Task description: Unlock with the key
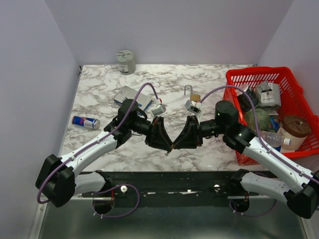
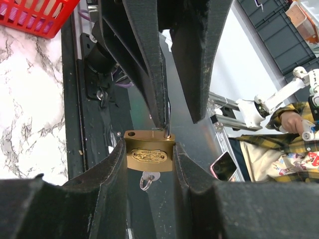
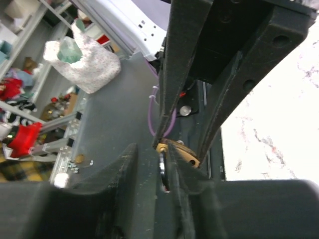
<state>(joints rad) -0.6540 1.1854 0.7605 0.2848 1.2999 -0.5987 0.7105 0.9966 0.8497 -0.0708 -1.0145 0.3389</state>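
- The surface (image 1: 99, 89) is a white top veined with grey, like marble.
- A grey tin (image 1: 125, 61) stands upright at its far edge, left of the middle.
- A blue drink can (image 1: 85, 122) lies on its side near the left edge.
- A flat grey-blue box (image 1: 128, 94) lies between the tin and the can.
- A small brass padlock (image 1: 194, 96) lies near the middle.
- A red basket (image 1: 256, 71), filled with assorted things, sits on the right side.

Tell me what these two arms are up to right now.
The left tool clamps a brass padlock by its body, and a key sticks out of its keyhole with neither tool on it. The right tool, facing the left one, straddles the shackle. Whether it actually pinches the shackle is unclear, and so is whether the lock is open.
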